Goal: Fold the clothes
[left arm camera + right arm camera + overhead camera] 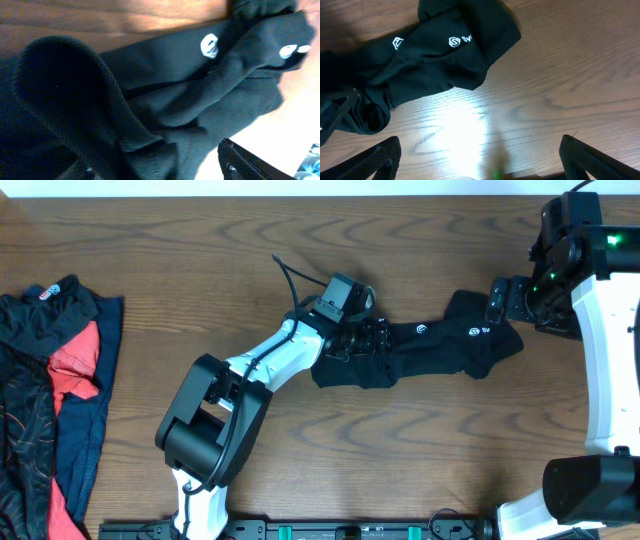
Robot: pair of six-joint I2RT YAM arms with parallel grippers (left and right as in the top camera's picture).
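In the left wrist view the black shirt (150, 100) pressed close to the lens and filled nearly the whole frame in thick bunched folds. One dark finger (250, 162) showed at the lower right. White logo prints (210, 45) sat at the upper right, with no letters legible there.

In the right wrist view the right gripper (480, 145) stood with its two fingers (370, 160) wide apart at the lower corners, bare wooden counter (560, 75) between them. The shirt lay beyond, at the upper left. It bore two white hexagon marks, the second followed by letters beginning "SV"; the rest was lost in a fold.

From above, the left arm (250, 375) rose from the bottom edge, bent at the elbow and reached up and right. The left gripper (365, 338) sat on the shirt's left end at the centre of the frame. It was not clamped on the cloth.

The right arm (605, 350) ran up the right edge and turned left to the shirt's right end.

At the far left lay a pile of clothes (45, 410), black-patterned, red and navy. A small label on it was too small to read.
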